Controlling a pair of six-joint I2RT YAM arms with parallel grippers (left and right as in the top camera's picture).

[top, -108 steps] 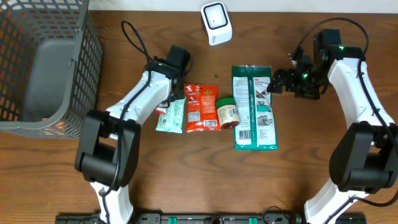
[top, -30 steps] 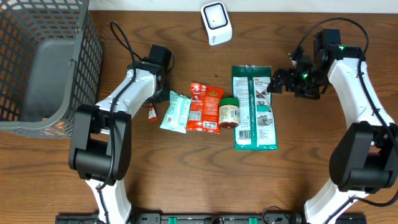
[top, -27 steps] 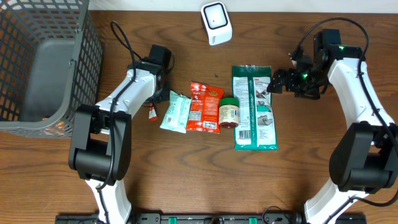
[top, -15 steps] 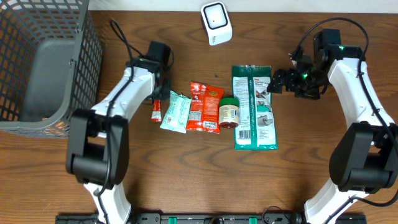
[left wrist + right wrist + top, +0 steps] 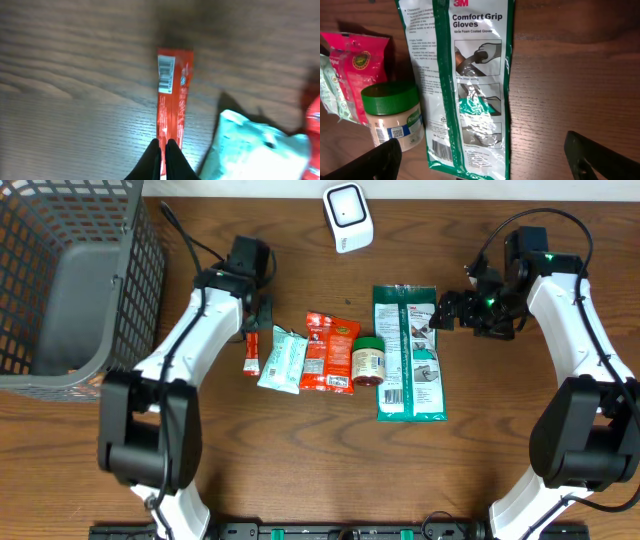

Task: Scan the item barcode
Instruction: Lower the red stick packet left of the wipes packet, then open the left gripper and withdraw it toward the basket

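The narrow red foil sachet [image 5: 172, 107] lies flat on the brown wood-grain desk [image 5: 300, 470], left of centre in the overhead view, with its long axis running up and down the frame. A white barcode label [image 5: 166, 74] shows on its far end in the left wrist view. The left pincer [image 5: 163, 146] has its two dark tapered fingers pressed together, tips in the air well above the sachet. To the right of the sachet, in a row, lie a crinkled pale green plastic packet [image 5: 282, 360], a glossy red-orange snack pouch [image 5: 328, 352], a small cylindrical jar with a green screw lid [image 5: 367, 361] on its side, and a long flat green-and-white glove pack [image 5: 408, 352]. The right pincer [image 5: 445, 311] is spread wide beside the glove pack's upper right edge, gripping nothing. A white rounded-square scanner [image 5: 347, 217] stands at upper centre, well apart from the sachet. A grey wire-mesh basket [image 5: 135, 290] fills the upper left corner.
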